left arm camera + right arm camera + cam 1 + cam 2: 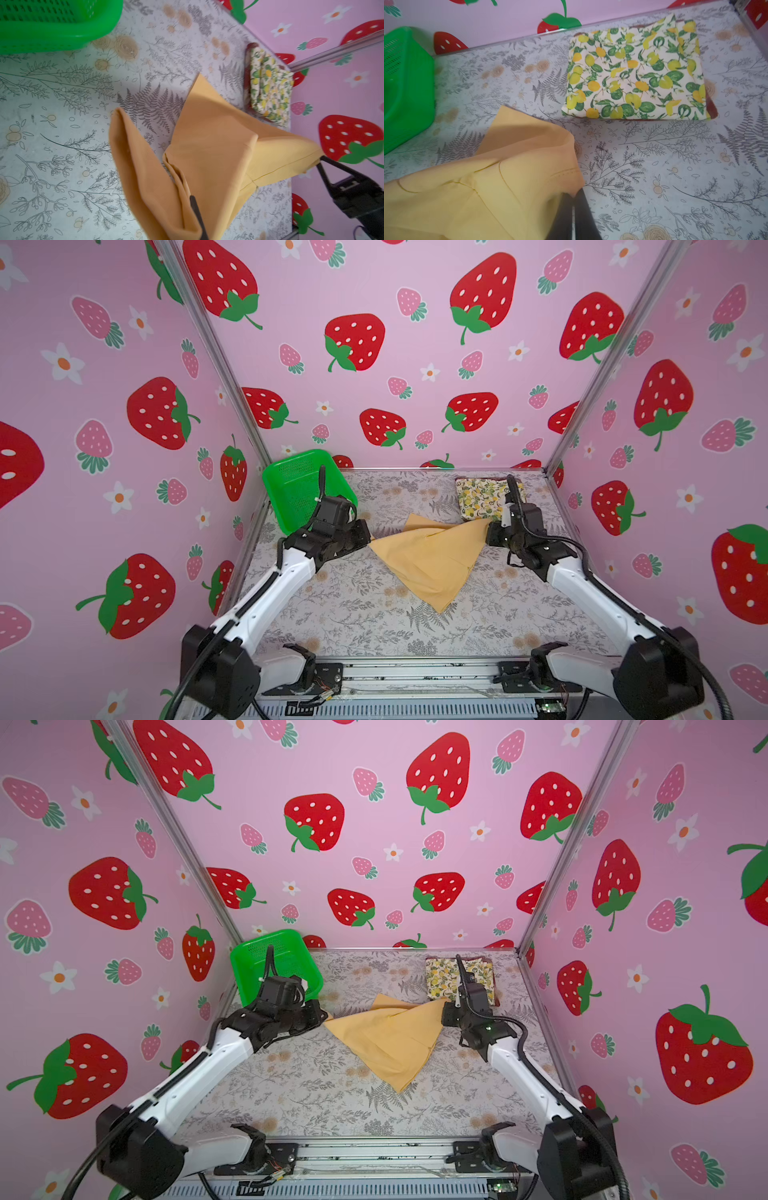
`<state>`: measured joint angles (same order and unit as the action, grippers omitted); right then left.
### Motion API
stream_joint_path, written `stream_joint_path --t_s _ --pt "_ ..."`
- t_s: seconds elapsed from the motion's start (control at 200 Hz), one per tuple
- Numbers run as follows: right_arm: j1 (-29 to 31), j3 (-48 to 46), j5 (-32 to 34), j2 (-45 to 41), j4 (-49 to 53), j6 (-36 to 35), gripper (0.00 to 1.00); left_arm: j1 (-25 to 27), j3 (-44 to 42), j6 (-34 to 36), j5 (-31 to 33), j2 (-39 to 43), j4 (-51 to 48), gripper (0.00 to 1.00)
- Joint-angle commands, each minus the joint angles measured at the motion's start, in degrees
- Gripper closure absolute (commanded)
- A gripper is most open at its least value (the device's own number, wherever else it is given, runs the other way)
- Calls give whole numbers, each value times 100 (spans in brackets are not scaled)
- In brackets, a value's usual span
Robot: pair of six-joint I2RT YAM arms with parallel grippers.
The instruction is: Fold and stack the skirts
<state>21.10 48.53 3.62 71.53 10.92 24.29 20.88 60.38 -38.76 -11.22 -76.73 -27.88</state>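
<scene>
- Enclosure: pink walls (415,344) printed with strawberries and white flowers close in three sides, as seen in both top views.
- Surface: the table (353,626) has a pale covering with a grey fern and blossom print.
- Mid-table, the mustard skirt (432,560) hangs between the two grippers. Its upper edge is raised and one corner droops to the table toward the front. In both top views it reads as a plain triangle. The wrist views show its bunched double folds and a stitched seam.
- The green basket (291,485) sits in the far left corner, its front partly hidden behind the left arm. Its perforated wall is plain in the left wrist view.
- The lemon skirt (478,497) lies folded in the far right corner. The right arm crosses it in both top views, while the right wrist view shows it whole as a neat rectangle.
- The plaid skirt (712,108) lies beneath the lemon skirt. Only a red-brown margin shows, and that clearly in the wrist views alone.
- The left gripper (370,542) is clamped on the mustard skirt's left corner. The left wrist view shows one dark finger (196,209) against the folds.
- The right gripper (489,529) has its jaws pressed together, nipping the right corner. The right wrist view confirms this.
</scene>
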Motion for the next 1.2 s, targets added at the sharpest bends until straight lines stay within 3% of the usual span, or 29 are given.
stream_joint_path --t_s 0.0,0.165,0.27,0.395,0.435,0.535,0.625,0.745,0.896,0.921,1.041,1.136,1.156,1.196 --pt "-172 38 101 412 -377 -54 87 -27 377 219 -139 -823 166 96" --pt "-357 49 402 845 -538 -48 78 -14 888 118 -246 -2033 646 95" --pt "-427 -115 646 751 -570 -45 63 25 1510 114 -274 -2720 548 95" --pt "-417 -472 372 173 -757 -219 29 60 2102 63 -307 -3287 389 95" --pt "-385 -552 304 -11 -705 -285 18 69 2225 36 -264 -3398 380 90" --pt "-192 -619 4 -395 -479 -449 0 91 2545 -56 -196 -3681 314 85" --pt "223 -700 -297 -654 -337 -487 0 105 2931 -103 -270 -3992 157 77" --pt "1174 -748 86 -926 -183 -415 0 117 3044 -138 -225 -3963 -63 65" --pt "2300 -763 375 -1018 -182 -235 0 13 2417 -160 -64 -2969 66 45" --pt "2478 -759 420 -983 -186 -224 1 -20 2326 -147 -77 -2793 48 37" --pt "3345 -747 733 -742 -184 -221 0 -201 1866 -60 -110 -1950 -99 35" --pt "4011 -707 1045 -434 -164 -254 0 -289 1325 -44 -36 -1298 -58 24" --pt "4139 -685 1125 -341 -138 -265 0 -299 1220 -46 -31 -1181 -43 15" --pt "4388 -626 1297 -160 -78 -276 0 -329 997 -46 -22 -970 -18 14"
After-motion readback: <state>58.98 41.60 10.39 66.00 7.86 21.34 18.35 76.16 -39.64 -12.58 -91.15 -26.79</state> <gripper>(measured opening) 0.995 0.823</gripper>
